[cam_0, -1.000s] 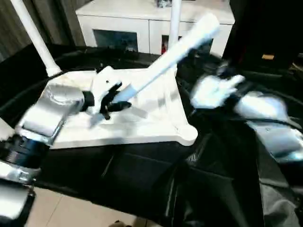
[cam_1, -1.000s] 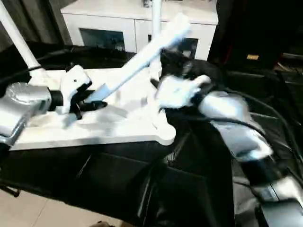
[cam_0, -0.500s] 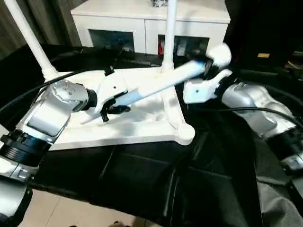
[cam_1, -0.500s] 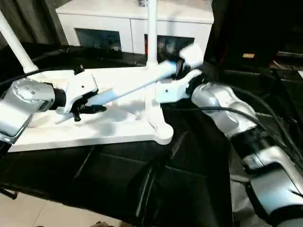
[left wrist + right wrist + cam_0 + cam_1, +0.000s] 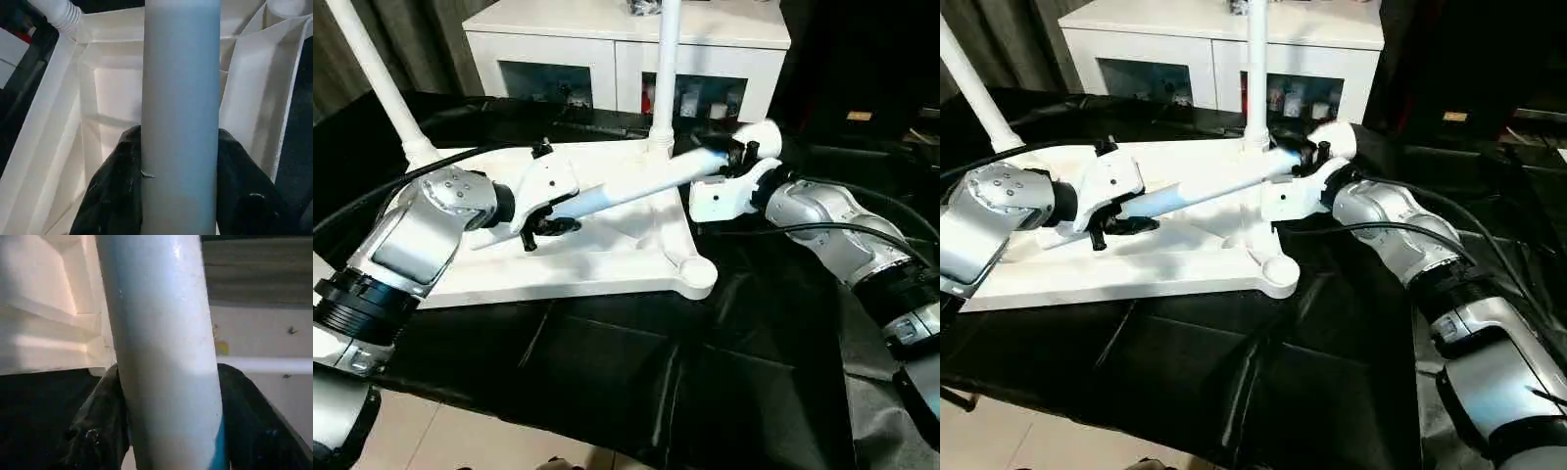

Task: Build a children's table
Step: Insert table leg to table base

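Top: the tabletop lay ribbed side up on the black-draped surface, in front of a white cabinet.
Fitted legs: two legs were standing in far corner sockets, one at the far left and one at the far right.
Free leg: a third leg was held nearly level above the top, running from the left gripper across to the right gripper.
Left fingers: they were pinched on the leg near one end, one black finger on each side of it in the left wrist view.
Right fingers: they were set against both sides of the leg near its other end (a black pad lay on each flank in the right wrist view), so a two-handed hold was judged.
Arm pose: both silver forearms were reaching inward toward the top; the left wrist was angled across its middle, the right bent in from the near right corner.
Empty socket: a round socket at the near right corner stood open.
Step in hand: the leg was judged due for a socket.
Doing it well: the leg should be tipped upright, its mating end centred over the socket, and pressed straight along its axis (any slant could jam it or shift the top).
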`<state>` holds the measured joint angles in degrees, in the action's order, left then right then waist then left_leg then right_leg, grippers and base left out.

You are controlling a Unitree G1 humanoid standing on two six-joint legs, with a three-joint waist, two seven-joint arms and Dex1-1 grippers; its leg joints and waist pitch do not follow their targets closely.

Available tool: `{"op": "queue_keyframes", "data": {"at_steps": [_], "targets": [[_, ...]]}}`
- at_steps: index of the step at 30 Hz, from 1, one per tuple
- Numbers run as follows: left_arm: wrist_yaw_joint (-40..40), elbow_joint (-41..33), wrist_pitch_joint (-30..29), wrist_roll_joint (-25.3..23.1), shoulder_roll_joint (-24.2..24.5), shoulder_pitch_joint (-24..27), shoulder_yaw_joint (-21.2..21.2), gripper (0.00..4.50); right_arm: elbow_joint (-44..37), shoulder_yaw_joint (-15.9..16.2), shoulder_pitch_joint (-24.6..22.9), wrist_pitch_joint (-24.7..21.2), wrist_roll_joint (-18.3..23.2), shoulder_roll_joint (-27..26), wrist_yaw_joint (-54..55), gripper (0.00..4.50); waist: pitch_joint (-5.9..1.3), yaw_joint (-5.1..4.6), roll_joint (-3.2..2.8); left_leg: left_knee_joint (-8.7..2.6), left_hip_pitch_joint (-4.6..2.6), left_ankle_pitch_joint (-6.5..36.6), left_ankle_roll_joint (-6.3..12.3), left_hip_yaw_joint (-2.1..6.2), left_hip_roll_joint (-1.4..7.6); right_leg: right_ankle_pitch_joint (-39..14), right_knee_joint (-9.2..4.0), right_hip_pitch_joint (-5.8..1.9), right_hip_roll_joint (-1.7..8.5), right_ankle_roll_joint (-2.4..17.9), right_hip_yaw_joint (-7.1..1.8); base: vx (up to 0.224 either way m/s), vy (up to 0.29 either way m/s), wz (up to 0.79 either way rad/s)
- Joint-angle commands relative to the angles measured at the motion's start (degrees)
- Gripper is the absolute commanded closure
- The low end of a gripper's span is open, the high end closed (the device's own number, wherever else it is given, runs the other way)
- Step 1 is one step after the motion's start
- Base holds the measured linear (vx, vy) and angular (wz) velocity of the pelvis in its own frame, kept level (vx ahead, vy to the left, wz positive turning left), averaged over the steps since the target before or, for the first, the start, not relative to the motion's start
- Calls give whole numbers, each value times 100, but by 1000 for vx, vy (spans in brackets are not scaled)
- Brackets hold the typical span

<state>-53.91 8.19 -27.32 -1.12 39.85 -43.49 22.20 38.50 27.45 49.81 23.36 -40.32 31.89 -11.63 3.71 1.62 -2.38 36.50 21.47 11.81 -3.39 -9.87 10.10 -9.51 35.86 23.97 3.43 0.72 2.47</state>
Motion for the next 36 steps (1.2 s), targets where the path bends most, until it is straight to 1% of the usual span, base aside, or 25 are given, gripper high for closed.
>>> {"op": "queue_keyframes", "data": {"at_steps": [1, 3, 5, 9, 10, 11, 12, 13, 14, 15, 17, 18, 19, 20, 21, 23, 24, 26, 27, 28, 30, 32, 33, 34, 36], "targets": [[65, 2, 75, -38, 3, -261, -197, 293, 99, 42, 27, 80, 69, -33, -123, 238, -455, -34, 50, -382, -31, 892, 157, 41, 166, -896, -338, -382, 331, 1522, -236, 0, 0, 0], [206, 24, 146, -86, -27, -265, -259, 293, 133, 41, 18, 80, 82, -40, -179, 246, -457, -31, 55, -379, -28, 871, 164, 40, 166, -872, -330, -386, 331, 1519, -236, 0, 0, 0], [370, 90, 175, -92, -94, -312, -393, 237, 176, 32, 13, 84, 91, -45, -191, 251, -460, -30, 54, -379, -24, 834, 180, 43, 168, -821, -324, -390, 331, 1525, -237, 0, 0, 0], [433, 109, 232, 105, -180, -353, -697, 220, 261, -17, 5, 75, 145, -62, -239, 254, -466, -34, 52, -371, -28, 857, 188, 35, 159, -782, -328, -387, 326, 1571, -232, 0, 0, 0], [494, 105, 298, 199, -222, -378, -861, 199, 293, -47, -2, 67, 178, -68, -272, 260, -463, -29, 51, -375, -33, 888, 190, 40, 161, -830, -337, -384, 328, 1568, -227, 0, 0, 0], [511, 101, 307, 223, -233, -385, -904, 199, 299, -56, -5, 64, 189, -70, -284, 260, -457, -28, 34, -377, -38, 917, 184, 42, 164, -862, -338, -379, 325, 1559, -229, 0, 0, 0], [588, 66, 220, 391, -311, -438, -1122, 187, 319, -82, -18, 41, 225, -75, -315, 262, -456, -34, 46, -377, -34, 941, 177, 42, 166, -879, -332, -381, 324, 1552, -229, 0, 0, 0], [719, 7, 28, 827, -493, -611, -1641, 181, 365, -163, -74, -20, 357, -95, -414, 263, -460, -31, 63, -377, -36, 914, 175, 36, 166, -824, -335, -385, 330, 1568, -232, 0, 0, 0], [736, 4, 14, 875, -513, -631, -1698, 179, 372, -175, -82, -28, 377, -99, -427, 264, -462, -27, 74, -370, -26, 876, 191, 31, 155, -762, -321, -397, 325, 1599, -232, 0, 0, 0], [929, 114, 69, 1241, -654, -795, -2189, 179, 433, -250, -135, -64, 477, -110, -436, 264, -466, -18, 75, -368, -31, 854, 210, 34, 156, -749, -323, -395, 320, 1601, -228, 0, 0, 0], [1084, 270, 327, 1327, -686, -844, -2400, 179, 458, -317, -169, -87, 575, -131, -464, 264, -476, -1, 70, -355, -33, 832, 243, 20, 131, -716, -328, -390, 320, 1674, -229, 0, 0, 0], [1094, 280, 345, 1332, -688, -846, -2413, 179, 459, -321, -171, -88, 581, -132, -466, 264, -475, 12, 43, -341, -59, 949, 230, 17, 142, -664, -341, -365, 306, 1722, -222, 0, 0, 0], [1440, 592, 728, 1410, -778, -898, -2756, 179, 464, -518, -246, -148, 892, -195, -562, 265, -472, -16, 37, -360, -15, 931, 237, 42, 151, -595, -319, -399, 305, 1696, -200, 0, 0, 0], [1550, 688, 849, 1456, -815, -914, -2875, 179, 465, -571, -266, -160, 977, -211, -585, 265, -455, -44, 94, -369, -6, 1011, 218, 47, 147, -664, -335, -416, 303, 1628, -195, 0, 0, 0], [1614, 744, 920, 1483, -836, -924, -2944, 179, 465, -602, -278, -168, 1027, -220, -598, 266, -465, -49, 104, -361, -9, 1009, 218, 50, 142, -660, -324, -426, 300, 1623, -195, 0, 0, 0], [2141, 1046, 1174, 1693, -1013, -970, -3443, 179, 418, -899, -405, -270, 1511, -333, -779, 266, -451, -63, 108, -348, -5, 1001, 297, 23, 130, -790, -343, -409, 304, 1613, -211, 0, 0, 0], [2740, 1292, 1268, 1654, -1107, -973, -3801, 179, 298, -1234, -575, -467, 2012, -476, -1007, 266, -451, -62, 107, -346, -9, 1029, 318, 24, 130, -851, -349, -403, 304, 1599, -210, 0, 0, 0], [3101, 1444, 1347, 1526, -1098, -939, -3896, 179, 140, -1457, -719, -640, 2346, -583, -1186, 266, -465, -75, 119, -356, -17, 1045, 371, 38, 145, -978, -355, -397, 290, 1506, -194, 0, 0, 0], [3149, 1467, 1339, 1512, -1095, -919, -3901, 179, 80, -1520, -760, -705, 2447, -620, -1229, 266, -454, -64, 100, -362, -39, 1067, 372, 42, 157, -1041, -373, -373, 307, 1487, -202, 0, 0, 0], [3252, 1530, 1365, 1415, -1099, -820, -3869, 179, -173, -1773, -896, -943, 2888, -772, -1359, 266, -464, -75, 89, -373, -29, 1026, 366, 52, 166, -1009, -364, -381, 307, 1506, -193, 0, 0, 0], [3283, 1566, 1393, 1327, -1111, -731, -3817, 179, -408, -1978, -981, -1184, 3260, -897, -1436, 266, -460, -73, 90, -388, -32, 1014, 406, 59, 183, -935, -364, -381, 311, 1516, -197, 0, 0, 0], [3298, 1588, 1444, 1162, -1173, -549, -3696, 179, -978, -2426, -1105, -1814, 4253, -1191, -1629, 266, -473, -53, 57, -410, -47, 949, 424, 75, 216, -751, -352, -372, 333, 1556, -201, 0, 0, 0], [3295, 1589, 1449, 1155, -1178, -539, -3688, 179, -1013, -2451, -1112, -1854, 4319, -1208, -1643, 266, -475, -54, 62, -408, -47, 930, 437, 75, 217, -690, -345, -379, 337, 1574, -204, 0, 0, 0], [2895, 1332, 1335, 1342, -1344, -328, -3512, 179, -1651, -2717, -1240, -2529, 5306, -1391, -2019, 266, -484, -33, 68, -409, -60, 859, 464, 71, 218, -561, -339, -380, 339, 1622, -205, 0, 0, 0], [2552, 1067, 1160, 1566, -1482, -170, -3359, 179, -2109, -2853, -1346, -3020, 5943, -1465, -2313, 266, -478, 34, 58, -423, -63, 767, 520, 77, 260, -444, -325, -381, 375, 1662, -217, 0, 0, 0]]}}
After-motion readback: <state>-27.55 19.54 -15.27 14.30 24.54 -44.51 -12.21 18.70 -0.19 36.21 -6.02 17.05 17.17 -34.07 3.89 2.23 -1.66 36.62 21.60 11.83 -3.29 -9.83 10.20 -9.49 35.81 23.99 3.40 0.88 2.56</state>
